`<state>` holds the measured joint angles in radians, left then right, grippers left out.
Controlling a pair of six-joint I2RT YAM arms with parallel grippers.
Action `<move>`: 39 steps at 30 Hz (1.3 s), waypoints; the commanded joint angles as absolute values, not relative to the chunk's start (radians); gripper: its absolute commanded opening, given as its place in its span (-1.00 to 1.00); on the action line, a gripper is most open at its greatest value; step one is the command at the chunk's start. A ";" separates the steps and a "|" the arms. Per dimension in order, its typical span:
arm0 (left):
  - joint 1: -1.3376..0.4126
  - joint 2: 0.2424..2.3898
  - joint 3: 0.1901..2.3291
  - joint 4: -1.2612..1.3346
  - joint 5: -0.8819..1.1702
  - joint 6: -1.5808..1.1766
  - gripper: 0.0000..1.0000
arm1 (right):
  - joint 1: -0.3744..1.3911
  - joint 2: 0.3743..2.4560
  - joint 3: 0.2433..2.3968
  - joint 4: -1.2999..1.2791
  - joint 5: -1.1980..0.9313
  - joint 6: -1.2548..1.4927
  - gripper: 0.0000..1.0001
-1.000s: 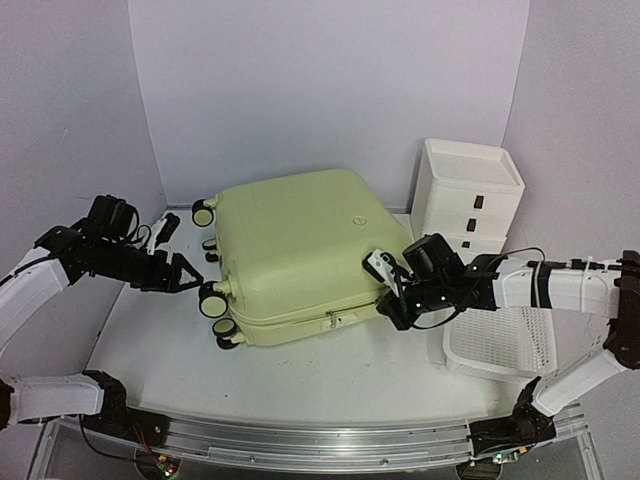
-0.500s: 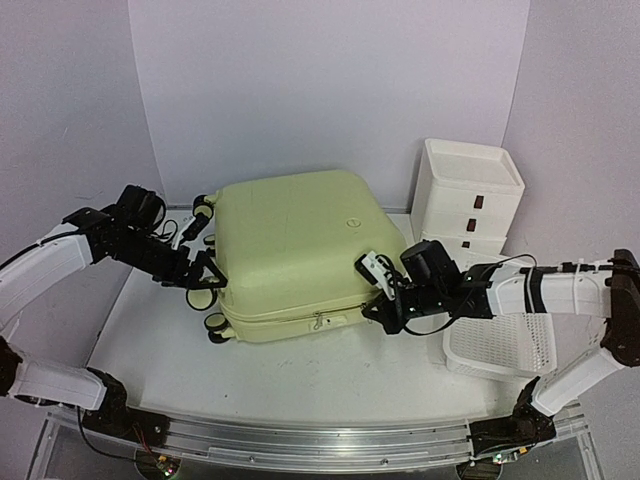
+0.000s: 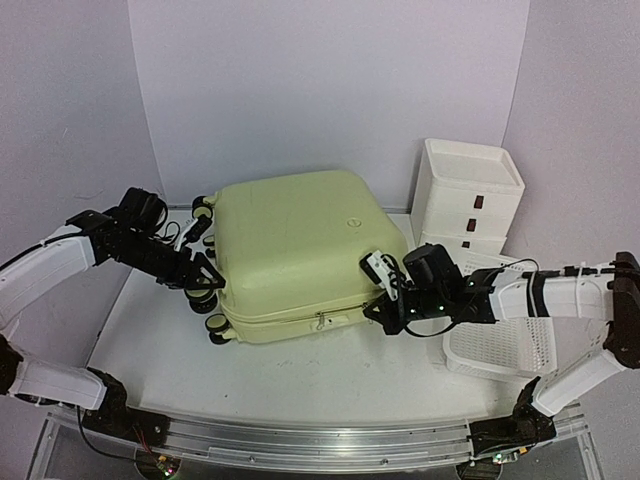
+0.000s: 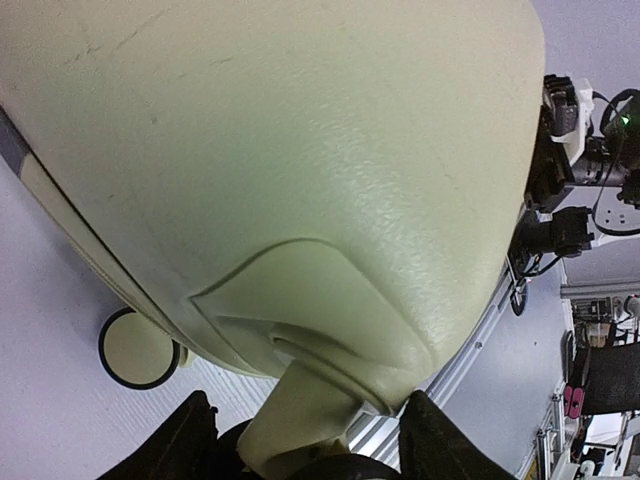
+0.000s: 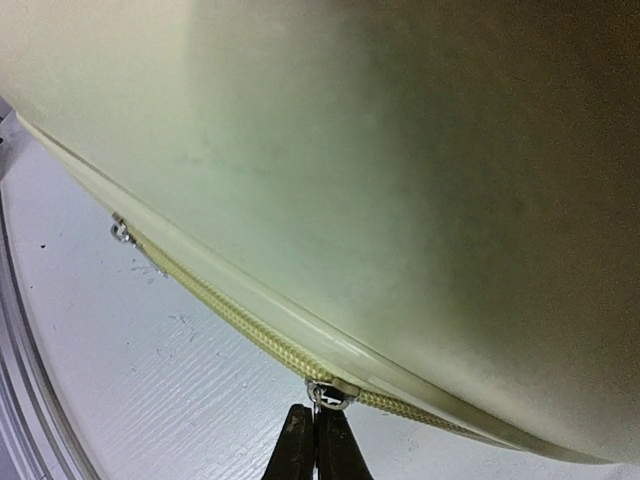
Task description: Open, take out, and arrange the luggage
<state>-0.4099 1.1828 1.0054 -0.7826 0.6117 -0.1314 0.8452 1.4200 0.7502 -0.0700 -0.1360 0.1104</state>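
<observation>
The pale yellow-green luggage (image 3: 295,250) lies flat in the middle of the table, its caster wheels facing left. My left gripper (image 3: 203,282) is at its near-left corner. In the left wrist view the gripper (image 4: 315,430) has its black fingers (image 4: 195,445) open on either side of a caster wheel under the shell (image 4: 300,150). Another caster (image 4: 140,348) shows beside it. My right gripper (image 3: 388,305) is at the front right corner. In the right wrist view that gripper (image 5: 315,415) is shut on the metal zipper pull (image 5: 325,393) of the luggage (image 5: 400,150).
A white three-drawer box (image 3: 468,195) stands at the back right. A white mesh basket (image 3: 500,345) sits under my right forearm. A second zipper pull (image 5: 122,232) hangs along the front seam. A metal rail (image 3: 300,440) runs along the near edge.
My left gripper moved right from open space onto the caster. The luggage shifted slightly left and turned. My right gripper followed, still pinching the zipper pull.
</observation>
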 commanded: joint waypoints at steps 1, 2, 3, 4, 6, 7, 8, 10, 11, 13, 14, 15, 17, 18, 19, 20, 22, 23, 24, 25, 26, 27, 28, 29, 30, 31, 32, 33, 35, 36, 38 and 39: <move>-0.410 1.176 0.984 -0.862 0.556 -0.213 0.12 | 0.854 1.385 0.753 -0.032 -0.148 0.244 -1.00; -0.409 1.176 0.983 -0.867 0.550 -0.217 0.07 | 0.853 1.385 0.753 -0.031 -0.146 0.249 -1.00; -0.407 1.175 0.983 -0.873 0.542 -0.221 0.04 | 0.854 1.384 0.753 -0.031 -0.144 0.256 -1.00; -0.406 1.175 0.983 -0.882 0.531 -0.222 -0.01 | 0.854 1.383 0.753 -0.032 -0.141 0.262 -1.00; -0.405 1.174 0.983 -0.903 0.501 -0.225 -0.10 | 0.853 1.381 0.751 -0.038 -0.131 0.276 -1.00; -0.403 1.174 0.983 -0.912 0.490 -0.227 -0.13 | 0.853 1.378 0.749 -0.040 -0.128 0.282 -1.00; -0.402 1.174 0.983 -0.917 0.482 -0.230 -0.16 | 0.853 1.376 0.746 -0.043 -0.129 0.285 -1.00; -0.402 1.172 0.979 -0.924 0.475 -0.235 -0.23 | 0.853 1.370 0.740 -0.051 -0.125 0.294 -1.00; -0.402 1.172 0.981 -0.931 0.463 -0.240 -0.30 | 0.854 1.366 0.739 -0.062 -0.124 0.296 -1.00; -0.402 1.172 0.985 -0.941 0.451 -0.245 -0.33 | 0.854 1.362 0.744 -0.094 -0.123 0.295 -1.00; -0.402 1.173 0.984 -0.941 0.454 -0.245 -0.33 | 0.855 1.362 0.747 -0.111 -0.116 0.291 -1.00; -0.402 1.175 0.984 -0.943 0.464 -0.245 -0.33 | 0.855 1.362 0.747 -0.124 -0.110 0.289 -1.00; -0.402 1.184 0.986 -0.950 0.524 -0.231 -0.15 | 0.857 1.363 0.749 -0.141 -0.102 0.284 -1.00; -0.402 1.189 0.985 -0.953 0.555 -0.222 0.01 | 0.857 1.362 0.749 -0.140 -0.102 0.280 -1.00; -0.402 1.195 0.987 -0.960 0.569 -0.216 0.19 | 0.856 1.363 0.750 -0.136 -0.104 0.278 -1.00; -0.402 1.199 0.990 -0.969 0.573 -0.211 0.33 | 0.857 1.366 0.755 -0.134 -0.110 0.274 -1.00; -0.402 1.211 0.994 -0.981 0.619 -0.195 0.49 | 0.856 1.374 0.769 -0.132 -0.119 0.266 -1.00; -0.402 1.218 0.995 -0.985 0.643 -0.194 0.51 | 0.856 1.376 0.776 -0.131 -0.121 0.264 -1.00; -0.403 1.226 0.997 -0.994 0.648 -0.200 0.52 | 0.857 1.379 0.781 -0.128 -0.124 0.263 -1.00; -0.403 1.230 1.001 -1.006 0.643 -0.207 0.49 | 0.857 1.380 0.786 -0.126 -0.125 0.261 -1.00; -0.403 1.229 1.003 -1.016 0.641 -0.210 0.45 | 0.856 1.382 0.790 -0.126 -0.125 0.259 -1.00; -0.403 1.221 1.003 -1.017 0.634 -0.217 0.40 | 0.857 1.381 0.791 -0.125 -0.125 0.258 -1.00; -0.403 1.214 1.005 -1.019 0.619 -0.224 0.33 | 0.856 1.381 0.790 -0.124 -0.123 0.256 -1.00; -0.403 1.208 1.007 -1.022 0.602 -0.230 0.24 | 0.857 1.379 0.788 -0.123 -0.122 0.253 -1.00; -0.402 1.203 1.012 -1.023 0.573 -0.238 0.14 | 0.856 1.378 0.786 -0.124 -0.120 0.253 -1.00; -0.402 1.199 1.018 -1.022 0.538 -0.249 0.00 | 0.857 1.376 0.783 -0.123 -0.118 0.252 -1.00; -0.402 1.196 1.022 -1.022 0.506 -0.258 -0.11 | 0.856 1.375 0.780 -0.123 -0.118 0.252 -1.00; -0.402 1.194 1.026 -1.023 0.486 -0.266 -0.18 | 0.856 1.374 0.778 -0.124 -0.119 0.250 -1.00; -0.402 1.187 1.030 -1.023 0.447 -0.286 -0.32 | 0.856 1.370 0.777 -0.139 -0.118 0.248 -1.00; -0.402 1.181 1.030 -1.025 0.419 -0.300 -0.45 | 0.857 1.360 0.775 -0.152 -0.113 0.243 -1.00; -0.402 1.172 1.031 -1.041 0.342 -0.325 -0.73 | 0.856 1.340 0.762 -0.171 -0.087 0.235 -1.00; -0.399 1.167 1.031 -1.050 0.294 -0.339 -0.83 | 0.857 1.328 0.750 -0.173 -0.076 0.229 -1.00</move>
